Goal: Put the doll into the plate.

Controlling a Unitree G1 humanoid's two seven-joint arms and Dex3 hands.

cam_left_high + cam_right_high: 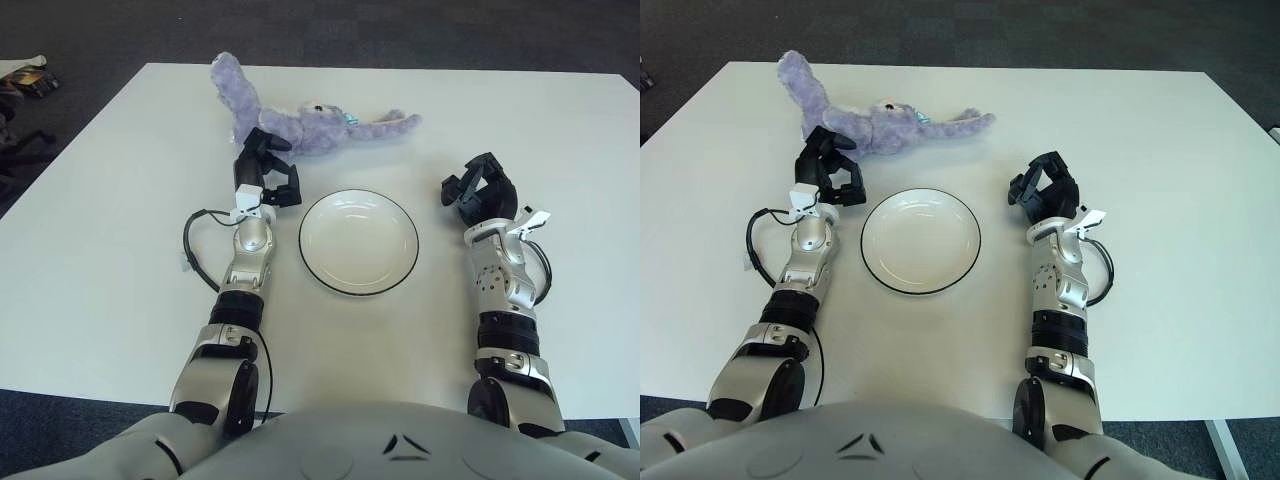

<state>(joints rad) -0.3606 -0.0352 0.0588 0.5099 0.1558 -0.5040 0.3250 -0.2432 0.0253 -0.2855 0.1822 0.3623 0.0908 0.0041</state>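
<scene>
A purple plush doll (300, 122) lies stretched out on the white table (100, 220) at the far middle, one limb reaching up to the left. A white plate with a dark rim (358, 241) sits empty in front of it, between my arms. My left hand (266, 172) is just in front of the doll's lower left side, fingers mostly curled and holding nothing; I cannot tell if it touches the plush. My right hand (477, 186) is parked to the right of the plate, fingers relaxed and empty.
A dark cable (192, 245) loops beside my left forearm. A dark object (28, 82) lies on the floor beyond the table's far left corner. The table's edges run along the left and far sides.
</scene>
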